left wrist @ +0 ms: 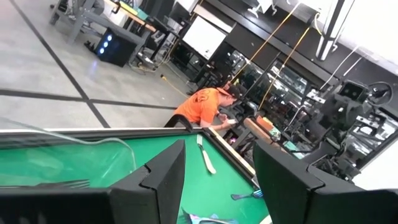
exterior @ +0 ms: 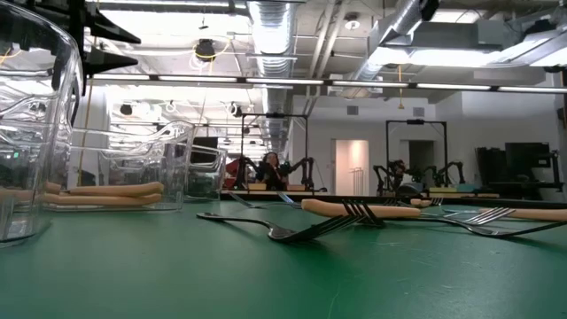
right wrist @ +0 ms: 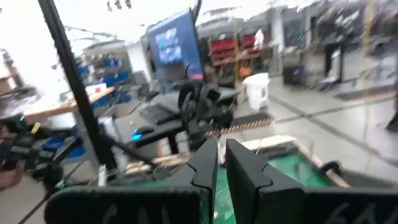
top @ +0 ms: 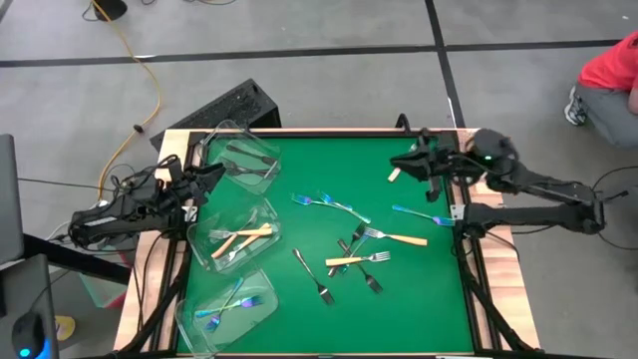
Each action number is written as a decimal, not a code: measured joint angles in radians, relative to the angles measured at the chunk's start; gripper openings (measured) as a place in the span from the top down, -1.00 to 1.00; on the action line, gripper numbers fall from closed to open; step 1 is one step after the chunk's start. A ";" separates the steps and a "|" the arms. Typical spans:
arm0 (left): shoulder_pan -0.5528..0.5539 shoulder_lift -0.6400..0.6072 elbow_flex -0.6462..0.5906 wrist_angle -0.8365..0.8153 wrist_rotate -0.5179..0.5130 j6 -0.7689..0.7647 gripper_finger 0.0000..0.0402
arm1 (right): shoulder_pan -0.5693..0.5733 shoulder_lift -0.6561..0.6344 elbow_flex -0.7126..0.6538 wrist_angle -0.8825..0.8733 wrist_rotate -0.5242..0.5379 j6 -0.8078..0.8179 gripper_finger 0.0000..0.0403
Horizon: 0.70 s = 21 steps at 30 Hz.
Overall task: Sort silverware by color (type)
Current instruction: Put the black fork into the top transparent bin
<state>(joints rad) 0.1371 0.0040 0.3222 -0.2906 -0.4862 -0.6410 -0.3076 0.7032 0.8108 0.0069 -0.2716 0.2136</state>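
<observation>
Both claws over the tabletop (top: pixel 419 299); forks partly sorted.

L claw (top: pixel 212 178) was part open, empty, betw. the far tub (top: pixel 242 155) (grey forks) and mid tub (top: pixel 239 235) (tan forks); near tub (top: pixel 227 307) w/ blue forks further toward the front. R claw (top: pixel 401 167) was nearly closed, empty, high above the table at the far side; loose forks (top: pixel 351 249) lay on the green toward the front of it, blue fork (top: pixel 423 214) just in front of it.

Green table (top: pixel 419 299); cream-handled forks (top: pixel 397 238), blue forks (top: pixel 424 214), grey forks (top: pixel 312 273).
</observation>
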 joint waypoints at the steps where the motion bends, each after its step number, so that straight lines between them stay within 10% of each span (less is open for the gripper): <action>1: 0.000 0.000 0.000 -0.002 0.000 -0.001 0.14 | -0.006 -0.025 0.000 -0.007 0.010 -0.001 0.72; 21: 0.000 0.000 0.000 -0.004 -0.001 -0.008 0.14 | -0.007 -0.402 0.002 -0.260 0.220 -0.014 0.72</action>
<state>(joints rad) 0.1368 0.0040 0.3222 -0.2951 -0.4869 -0.6487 -0.3149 0.3013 0.8124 -0.2526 -0.0513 0.1996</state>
